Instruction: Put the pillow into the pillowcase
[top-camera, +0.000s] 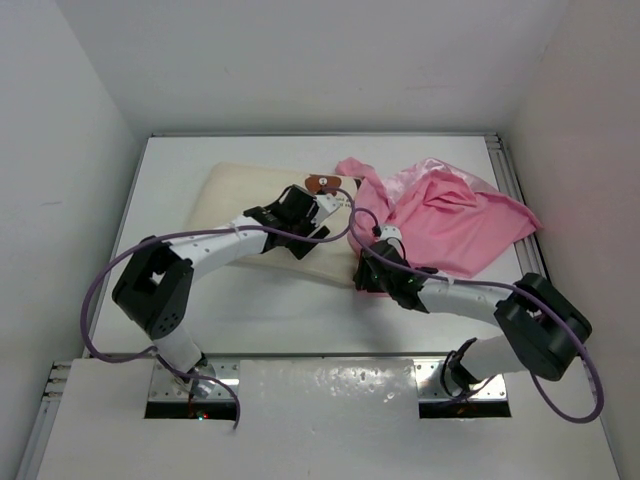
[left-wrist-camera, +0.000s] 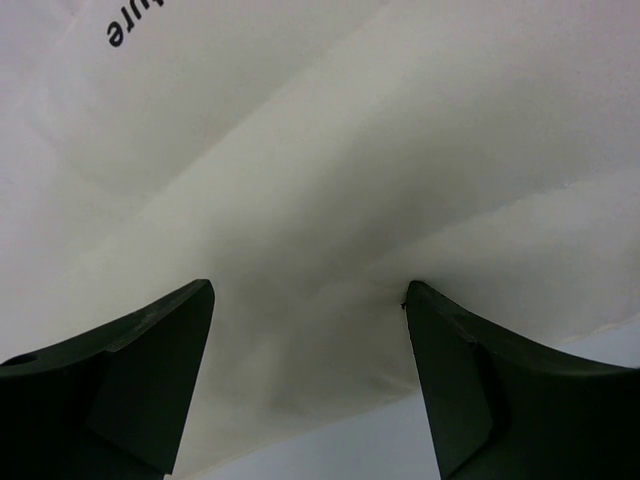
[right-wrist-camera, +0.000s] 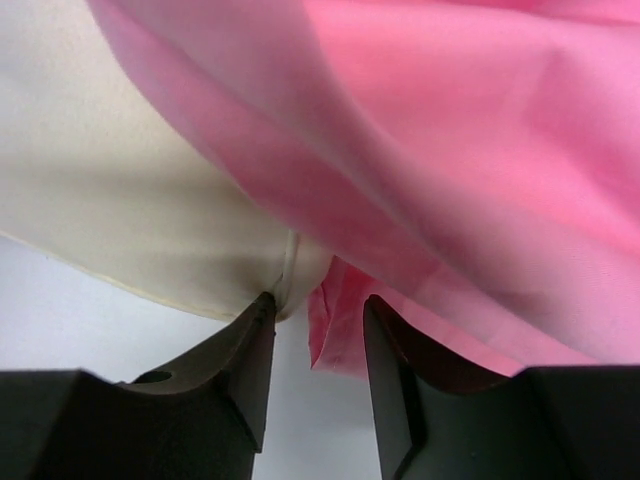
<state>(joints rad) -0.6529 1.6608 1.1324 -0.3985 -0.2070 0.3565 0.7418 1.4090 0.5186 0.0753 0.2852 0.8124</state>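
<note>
The cream pillow lies at the back left of the table, its brown mark at the right end. My left gripper is at that end. In the left wrist view its wide-set fingertips dig into the plump pillow, with the gripper open at the bulging edge. The pink pillowcase lies crumpled to the right, overlapping the pillow's corner. My right gripper is at that overlap, open. The pillowcase hem hangs loose in the right gripper, and its left fingertip touches the pillow corner.
The white table has low raised walls at its left, back and right edges. Purple cables loop off both arms. Bare table shows along the front.
</note>
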